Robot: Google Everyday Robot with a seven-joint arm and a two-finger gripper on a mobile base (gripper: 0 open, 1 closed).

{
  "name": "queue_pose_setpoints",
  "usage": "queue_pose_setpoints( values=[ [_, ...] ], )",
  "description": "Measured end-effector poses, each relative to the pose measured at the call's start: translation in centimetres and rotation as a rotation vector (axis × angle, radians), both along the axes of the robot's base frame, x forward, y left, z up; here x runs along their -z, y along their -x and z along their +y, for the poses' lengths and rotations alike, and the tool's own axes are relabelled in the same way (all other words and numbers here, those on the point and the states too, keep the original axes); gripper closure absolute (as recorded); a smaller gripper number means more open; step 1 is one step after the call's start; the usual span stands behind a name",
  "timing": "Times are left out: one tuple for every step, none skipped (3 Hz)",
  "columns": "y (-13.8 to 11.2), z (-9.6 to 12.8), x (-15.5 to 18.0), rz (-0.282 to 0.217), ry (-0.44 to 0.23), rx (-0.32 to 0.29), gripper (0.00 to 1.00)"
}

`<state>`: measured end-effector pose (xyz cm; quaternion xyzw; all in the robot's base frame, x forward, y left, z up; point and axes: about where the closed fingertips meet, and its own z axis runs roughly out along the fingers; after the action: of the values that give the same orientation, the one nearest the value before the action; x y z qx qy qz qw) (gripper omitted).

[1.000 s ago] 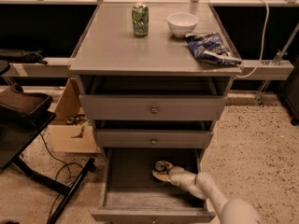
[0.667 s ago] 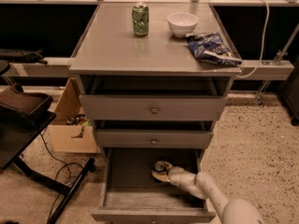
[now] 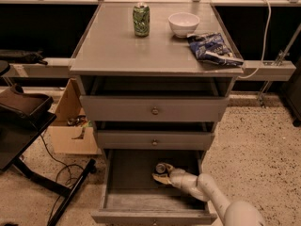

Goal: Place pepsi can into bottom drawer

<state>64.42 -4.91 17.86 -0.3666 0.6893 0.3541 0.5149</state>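
Observation:
The bottom drawer (image 3: 141, 199) is pulled open below two shallower grey drawers. The pepsi can (image 3: 161, 167) stands inside it toward the back right; only its silver top and a bit of dark side show. My gripper (image 3: 163, 175) is down in the drawer right at the can, with the white arm (image 3: 207, 192) reaching in from the lower right. The gripper hides most of the can's body, so I cannot tell whether the can rests on the drawer floor.
On the cabinet top (image 3: 117, 51) stand a green can (image 3: 141, 19), a white bowl (image 3: 183, 24) and a blue chip bag (image 3: 211, 47). A cardboard box (image 3: 73, 131) and a black stand (image 3: 28, 121) with cables are on the floor to the left.

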Motion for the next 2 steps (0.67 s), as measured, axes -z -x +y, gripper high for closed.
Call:
queue_pose_setpoints(
  values=[
    [0.1, 0.1, 0.0, -0.005, -0.005, 0.000, 0.05],
    [1.5, -1.1, -1.5, -0.076, 0.014, -0.045, 0.00]
  ],
)
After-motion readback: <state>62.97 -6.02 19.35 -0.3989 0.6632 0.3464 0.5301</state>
